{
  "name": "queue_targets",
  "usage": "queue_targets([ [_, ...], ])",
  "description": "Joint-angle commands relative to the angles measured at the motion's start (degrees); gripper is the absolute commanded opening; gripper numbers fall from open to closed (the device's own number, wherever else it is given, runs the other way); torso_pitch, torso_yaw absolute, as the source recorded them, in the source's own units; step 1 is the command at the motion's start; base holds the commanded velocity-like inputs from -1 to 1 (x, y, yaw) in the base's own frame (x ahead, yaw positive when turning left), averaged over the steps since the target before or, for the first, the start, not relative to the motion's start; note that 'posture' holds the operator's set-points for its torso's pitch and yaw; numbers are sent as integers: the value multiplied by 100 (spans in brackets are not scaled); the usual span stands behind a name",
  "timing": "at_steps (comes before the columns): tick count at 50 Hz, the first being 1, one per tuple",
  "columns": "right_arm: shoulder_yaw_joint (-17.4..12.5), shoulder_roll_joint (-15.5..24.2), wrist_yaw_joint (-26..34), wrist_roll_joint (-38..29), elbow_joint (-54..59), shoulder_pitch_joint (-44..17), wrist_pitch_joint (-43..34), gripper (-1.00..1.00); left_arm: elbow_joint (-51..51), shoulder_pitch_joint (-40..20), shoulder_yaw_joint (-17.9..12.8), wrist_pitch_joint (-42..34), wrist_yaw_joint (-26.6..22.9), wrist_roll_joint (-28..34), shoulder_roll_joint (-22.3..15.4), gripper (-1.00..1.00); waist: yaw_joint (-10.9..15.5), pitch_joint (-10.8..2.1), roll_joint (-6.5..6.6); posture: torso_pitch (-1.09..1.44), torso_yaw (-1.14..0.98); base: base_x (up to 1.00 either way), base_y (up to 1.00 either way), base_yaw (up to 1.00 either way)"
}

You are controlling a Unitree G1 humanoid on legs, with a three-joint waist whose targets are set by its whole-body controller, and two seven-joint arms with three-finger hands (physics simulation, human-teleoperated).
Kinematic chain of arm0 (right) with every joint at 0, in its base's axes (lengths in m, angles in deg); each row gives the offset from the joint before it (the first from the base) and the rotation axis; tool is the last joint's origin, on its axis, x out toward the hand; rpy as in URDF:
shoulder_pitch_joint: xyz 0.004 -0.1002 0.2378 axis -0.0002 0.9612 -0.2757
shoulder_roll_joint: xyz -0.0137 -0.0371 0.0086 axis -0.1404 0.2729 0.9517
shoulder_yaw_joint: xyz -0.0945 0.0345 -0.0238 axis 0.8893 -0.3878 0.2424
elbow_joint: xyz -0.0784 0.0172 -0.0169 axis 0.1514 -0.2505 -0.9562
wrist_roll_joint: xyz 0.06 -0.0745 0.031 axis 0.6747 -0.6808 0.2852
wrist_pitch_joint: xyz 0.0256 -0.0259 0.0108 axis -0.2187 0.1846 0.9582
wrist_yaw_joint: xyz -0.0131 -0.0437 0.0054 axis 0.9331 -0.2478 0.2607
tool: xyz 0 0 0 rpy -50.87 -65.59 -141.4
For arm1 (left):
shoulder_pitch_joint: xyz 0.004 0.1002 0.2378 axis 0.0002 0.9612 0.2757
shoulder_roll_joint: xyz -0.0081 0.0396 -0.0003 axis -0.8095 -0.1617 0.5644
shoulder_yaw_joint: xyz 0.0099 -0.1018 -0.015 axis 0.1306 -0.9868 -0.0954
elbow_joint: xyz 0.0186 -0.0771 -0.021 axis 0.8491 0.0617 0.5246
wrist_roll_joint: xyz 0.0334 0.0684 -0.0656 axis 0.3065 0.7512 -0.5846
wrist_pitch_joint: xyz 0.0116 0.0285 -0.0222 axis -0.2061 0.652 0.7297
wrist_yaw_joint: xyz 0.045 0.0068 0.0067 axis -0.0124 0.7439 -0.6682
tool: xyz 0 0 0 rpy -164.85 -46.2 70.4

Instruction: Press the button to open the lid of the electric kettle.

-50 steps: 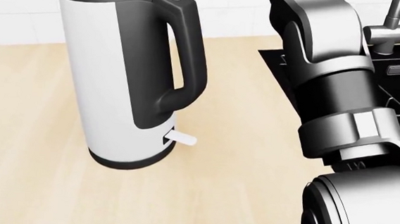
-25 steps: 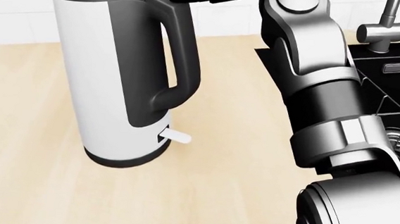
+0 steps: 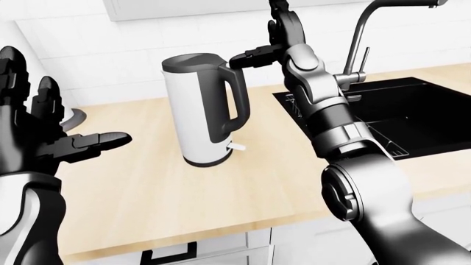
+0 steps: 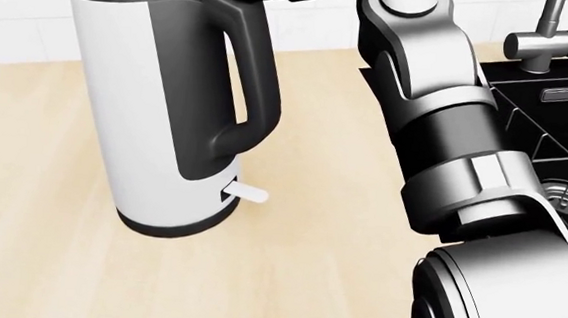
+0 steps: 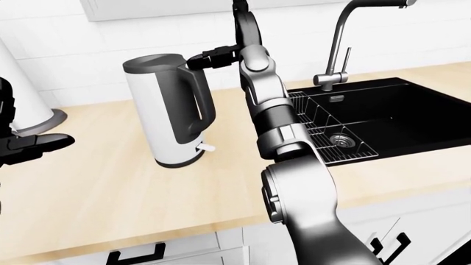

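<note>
Kettle (image 3: 205,110): 1, tall white cylinder, dark lid closed, dark loop handle, black base ring, small white tab low on the handle side. Stands upright on a pale wood-grain counter (image 3: 147,193), left of a black sink (image 3: 412,110).

Left-eye view: right hand (image 3: 276,38) raised above the handle, fingers spread; 1 dark finger (image 3: 250,57) reaches left onto the handle top, where the button cannot be seen. Left hand (image 3: 44,132) at the view's left, open, well apart from the kettle. 1 curved metal tap (image 3: 360,44) behind the sink.

Head view: close in; glossy white kettle body, finger on the handle top at the view's top edge, grey-and-black arm segments on the right.

Right-eye view: wire rack (image 5: 331,130) and 1 round drain (image 5: 340,139) in the sink.
</note>
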Motion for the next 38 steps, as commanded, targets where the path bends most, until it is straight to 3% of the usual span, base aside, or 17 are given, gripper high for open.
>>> queue_targets([
  [1, -13, 36, -101, -5, -169, -253, 187, 100, 127, -123, -48, 157, -10, 10, -87, 100, 5, -74, 22, -32, 0, 0, 0, 0],
  [14, -7, -41, -884, -223, 505, -426, 581, 100, 139, -112, -63, 156, -22, 14, -74, 100, 11, -72, 30, -32, 0, 0, 0, 0],
  [18, 122, -79, -1057, -504, 527, -373, 787, 100, 137, -111, -77, 153, -23, 1, -81, 100, 20, -74, 29, -32, 0, 0, 0, 0],
  [29, 377, -258, -800, -1347, 94, 13, 1091, 100, 137, -124, -102, 135, -4, -33, -115, 100, 27, -91, 43, -32, 0, 0, 0, 0],
  [38, 382, -315, -912, -1821, 57, 126, 1271, 100, 122, -108, -103, 160, -8, -30, -113, 100, 9, -102, 68, -32, 0, 0, 0, 0],
])
